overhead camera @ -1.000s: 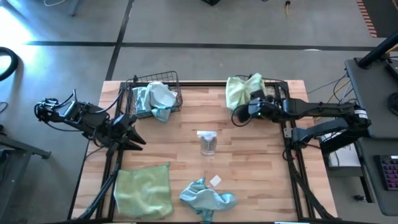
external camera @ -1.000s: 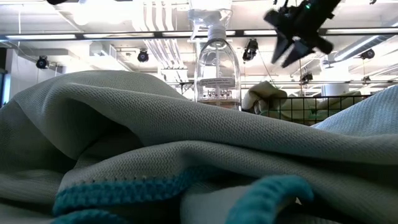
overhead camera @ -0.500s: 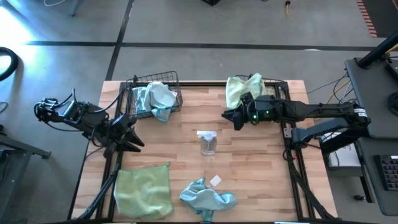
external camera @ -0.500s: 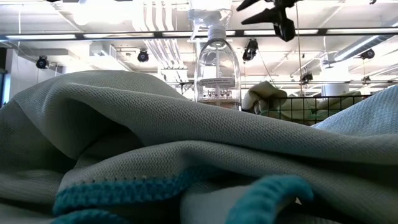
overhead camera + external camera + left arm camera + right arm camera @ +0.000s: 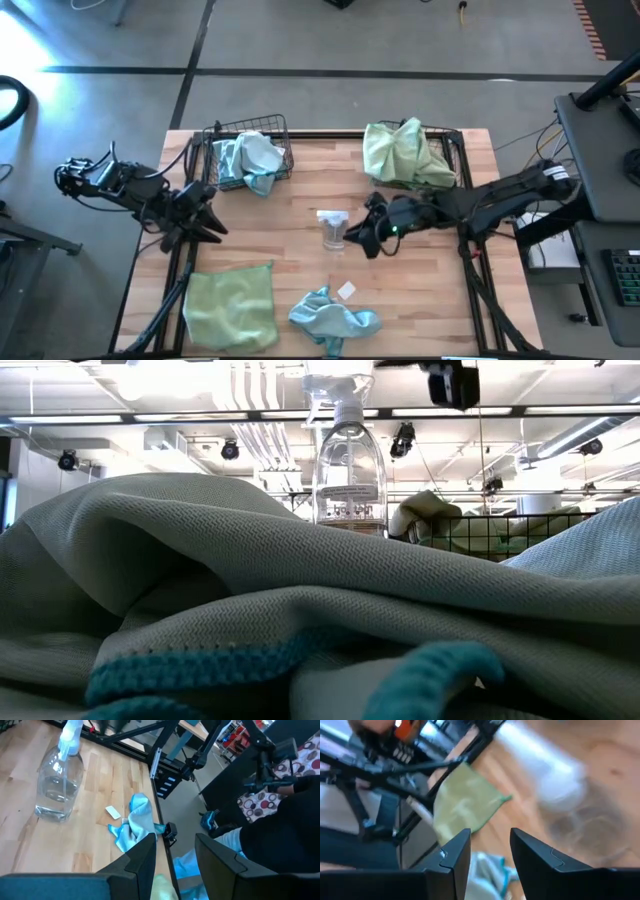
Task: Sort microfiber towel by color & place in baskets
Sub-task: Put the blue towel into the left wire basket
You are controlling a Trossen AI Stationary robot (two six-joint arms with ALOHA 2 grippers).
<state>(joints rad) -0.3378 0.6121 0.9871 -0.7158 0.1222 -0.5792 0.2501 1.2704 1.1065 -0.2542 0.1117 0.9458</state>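
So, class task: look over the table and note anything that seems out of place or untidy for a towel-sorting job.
A clear spray bottle stands mid-table among the cloths, though it is no towel. One blue towel lies crumpled near the front edge, unlike the flat green towel beside it. The green towels in the right basket spill over its rim.

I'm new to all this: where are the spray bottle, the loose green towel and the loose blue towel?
Spray bottle (image 5: 333,232), high view, on its clear body.
Green towel (image 5: 231,305), high view, at its middle.
Blue towel (image 5: 330,318), high view, on its crumpled middle.
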